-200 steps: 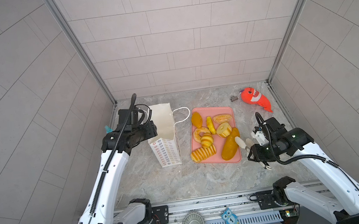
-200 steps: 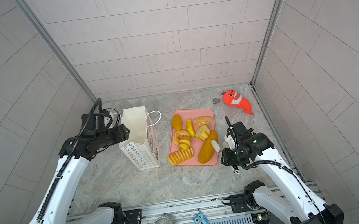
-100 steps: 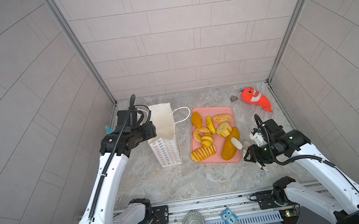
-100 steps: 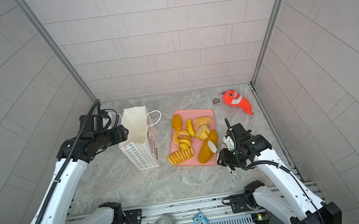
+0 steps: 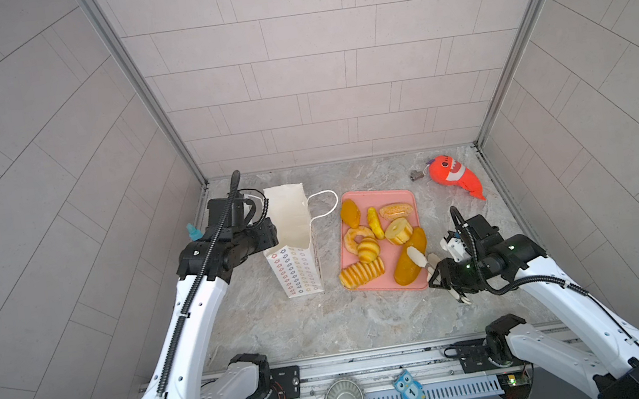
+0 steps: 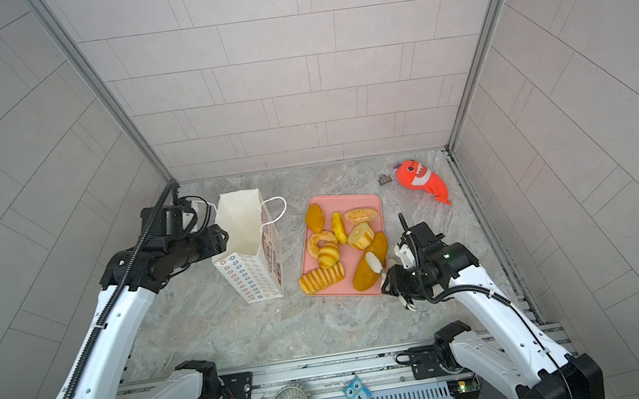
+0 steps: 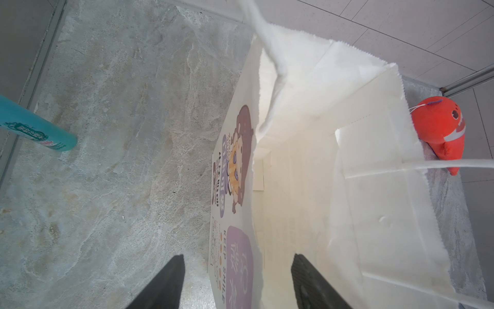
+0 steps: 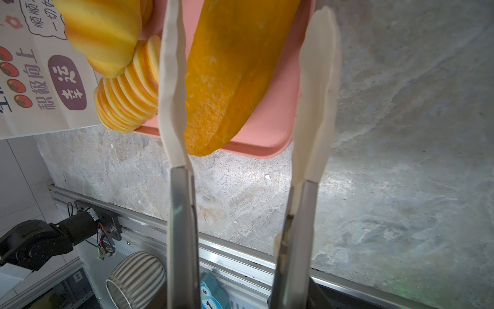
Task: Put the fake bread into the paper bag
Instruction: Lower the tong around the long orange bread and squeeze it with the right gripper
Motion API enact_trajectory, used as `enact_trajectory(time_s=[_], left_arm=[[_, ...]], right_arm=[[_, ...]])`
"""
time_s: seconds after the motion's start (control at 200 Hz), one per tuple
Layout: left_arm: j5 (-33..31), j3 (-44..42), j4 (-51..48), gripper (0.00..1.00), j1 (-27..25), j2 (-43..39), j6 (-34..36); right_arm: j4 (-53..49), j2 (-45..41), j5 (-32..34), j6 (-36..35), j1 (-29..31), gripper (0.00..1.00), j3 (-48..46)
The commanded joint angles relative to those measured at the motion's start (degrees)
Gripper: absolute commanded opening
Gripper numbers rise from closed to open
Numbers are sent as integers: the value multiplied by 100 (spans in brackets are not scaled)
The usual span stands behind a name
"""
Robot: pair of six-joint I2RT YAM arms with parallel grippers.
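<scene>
The fake bread (image 5: 398, 231), eight golden-yellow to orange-brown toy pastries, all sits on the flat pink plastic tray (image 5: 376, 196) just ahead of the right gripper (image 5: 443, 275). Not one piece is in the bag yet! The tall white paper bag with flower-printed sides (image 5: 298, 270) stands upright on the grey marbled bench (image 5: 326, 325) with its mouth open. The left wrist view shows only bare white paper inside.

The left gripper (image 7: 238, 256) is at the bag's rim, released. One jaw is inside the mouth and one outside the cartoon-printed wall, pinching nothing.

The right gripper grasps steel tongs with cream-white tips (image 8: 184, 214). The tips stand apart around the near end of the long orange-brown loaf (image 5: 403, 274), one over the loaf and the other past the tray's edge, not closed on it. By my reading the first pick is lining up, with all eight transfers left to do.
</scene>
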Motion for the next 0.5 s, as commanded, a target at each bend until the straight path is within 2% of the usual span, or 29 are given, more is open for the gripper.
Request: enact_trajectory(time_s=[0.0, 0.495], left_arm=[[-71, -84, -1, 70, 25, -118, -52], [-28, -131, 39, 70, 24, -169, -136]], right_arm=[[196, 17, -123, 123, -26, 54, -58], [512, 75, -229, 216, -34, 52, -280]])
